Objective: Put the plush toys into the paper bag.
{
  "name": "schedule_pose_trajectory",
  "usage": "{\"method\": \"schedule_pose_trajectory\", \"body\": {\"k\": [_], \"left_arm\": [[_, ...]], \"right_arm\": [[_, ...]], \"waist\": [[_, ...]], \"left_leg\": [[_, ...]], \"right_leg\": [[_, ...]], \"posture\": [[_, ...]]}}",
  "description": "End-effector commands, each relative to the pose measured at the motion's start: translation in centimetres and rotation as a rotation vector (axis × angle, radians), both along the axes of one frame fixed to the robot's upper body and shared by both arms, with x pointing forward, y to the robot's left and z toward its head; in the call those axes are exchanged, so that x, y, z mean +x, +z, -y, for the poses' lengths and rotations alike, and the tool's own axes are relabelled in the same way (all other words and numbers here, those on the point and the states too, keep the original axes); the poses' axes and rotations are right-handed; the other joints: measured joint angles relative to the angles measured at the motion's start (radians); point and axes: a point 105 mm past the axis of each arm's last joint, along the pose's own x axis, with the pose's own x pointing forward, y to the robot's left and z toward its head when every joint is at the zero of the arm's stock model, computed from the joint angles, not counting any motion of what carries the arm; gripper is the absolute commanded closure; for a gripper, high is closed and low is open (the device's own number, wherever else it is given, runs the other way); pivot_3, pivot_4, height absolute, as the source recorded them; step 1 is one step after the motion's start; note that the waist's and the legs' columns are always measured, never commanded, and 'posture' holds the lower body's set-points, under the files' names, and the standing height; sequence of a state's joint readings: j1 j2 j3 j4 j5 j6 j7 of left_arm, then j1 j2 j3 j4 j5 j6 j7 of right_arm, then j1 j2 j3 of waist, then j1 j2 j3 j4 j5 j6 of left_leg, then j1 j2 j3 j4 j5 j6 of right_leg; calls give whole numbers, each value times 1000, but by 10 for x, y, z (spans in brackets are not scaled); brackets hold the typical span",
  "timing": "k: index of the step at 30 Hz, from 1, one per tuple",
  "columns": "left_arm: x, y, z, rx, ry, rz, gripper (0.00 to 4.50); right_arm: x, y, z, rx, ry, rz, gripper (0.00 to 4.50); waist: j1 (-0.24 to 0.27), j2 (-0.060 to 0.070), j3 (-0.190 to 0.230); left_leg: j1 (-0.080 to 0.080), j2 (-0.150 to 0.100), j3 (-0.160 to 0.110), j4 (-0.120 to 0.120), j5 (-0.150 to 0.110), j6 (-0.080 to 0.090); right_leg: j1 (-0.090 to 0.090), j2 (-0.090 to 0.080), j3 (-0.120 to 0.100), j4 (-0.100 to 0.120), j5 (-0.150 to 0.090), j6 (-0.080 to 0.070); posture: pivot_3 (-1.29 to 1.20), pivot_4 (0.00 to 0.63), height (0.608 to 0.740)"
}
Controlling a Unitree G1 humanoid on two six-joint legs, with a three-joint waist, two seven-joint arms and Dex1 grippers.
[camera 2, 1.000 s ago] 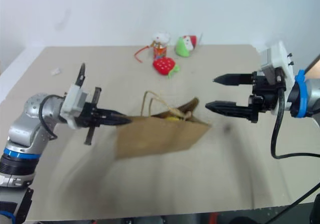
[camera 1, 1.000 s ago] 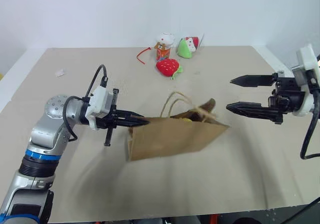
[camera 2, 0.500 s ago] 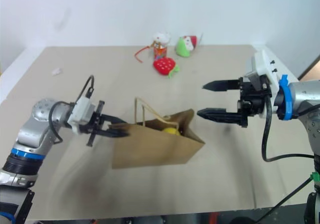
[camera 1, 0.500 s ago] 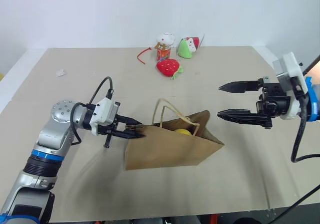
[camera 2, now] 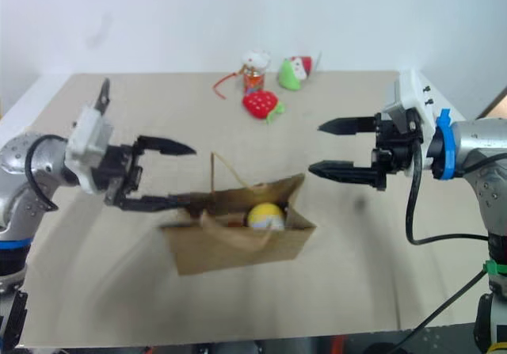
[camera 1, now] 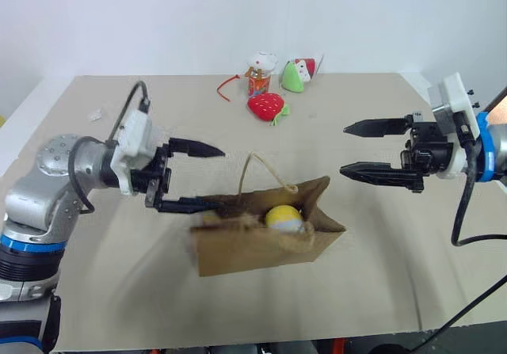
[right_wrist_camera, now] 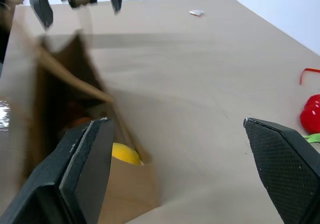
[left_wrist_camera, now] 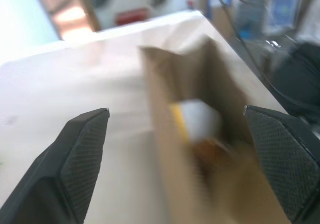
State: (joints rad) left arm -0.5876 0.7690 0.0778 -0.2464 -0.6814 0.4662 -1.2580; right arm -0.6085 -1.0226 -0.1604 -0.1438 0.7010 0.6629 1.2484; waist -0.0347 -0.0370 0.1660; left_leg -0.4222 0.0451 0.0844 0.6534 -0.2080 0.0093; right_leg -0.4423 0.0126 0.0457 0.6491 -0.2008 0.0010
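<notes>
The brown paper bag point(camera 1: 261, 243) sits on the table with its mouth open upward and a cord handle point(camera 1: 261, 168) arching over it. A round yellow plush toy point(camera 1: 283, 217) with a white end rests just inside the mouth. Something orange-brown point(right_wrist_camera: 77, 121) lies deeper in the bag; I cannot tell what it is. My left gripper point(camera 1: 207, 177) is open at the bag's left end, its lower finger close against the rim and nothing between the fingers. To the right of the bag and above the table hovers my right gripper point(camera 1: 344, 150), open and empty, pointing at the bag.
At the table's far edge lie a red strawberry plush point(camera 1: 267, 105), a green plush point(camera 1: 293, 77), a white and orange toy point(camera 1: 260, 70) and a red cord point(camera 1: 226, 87). A small white scrap point(camera 1: 95, 115) lies far left. A white wall stands behind the table.
My left gripper was shut on the bag's left edge; it has opened, let go and risen. The bag has settled on the table, mouth up. My right gripper has barely moved.
</notes>
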Motion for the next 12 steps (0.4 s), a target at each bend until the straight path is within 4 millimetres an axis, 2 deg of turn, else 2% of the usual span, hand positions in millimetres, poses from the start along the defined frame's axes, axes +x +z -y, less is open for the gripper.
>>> {"method": "schedule_pose_trajectory", "body": {"k": [1,4,7,12], "left_arm": [[19,14,-18,-27,180,60,83],[53,0,-42,-8,385,60,83],[73,-19,-58,9,500,18,83],[78,-45,-55,19,523,-2,83]], "right_arm": [[7,13,4,39,-24,60,0],[19,6,16,49,-82,66,0],[30,-1,31,78,-159,75,0],[37,-12,39,118,-224,85,0]], "waist": [[0,0,0],[0,0,0],[0,0,0],[4,0,0]], "left_leg": [[0,0,0,0,0,0],[1,0,1,0,0,0],[1,0,1,0,0,0],[-1,-1,2,-1,-1,0]], "right_leg": [[0,0,0,0,0,0],[0,0,1,1,0,0],[0,0,1,1,0,0],[-1,-1,2,0,2,4]], "posture": [[0,150,740],[0,150,740],[0,150,740],[0,150,740]]}}
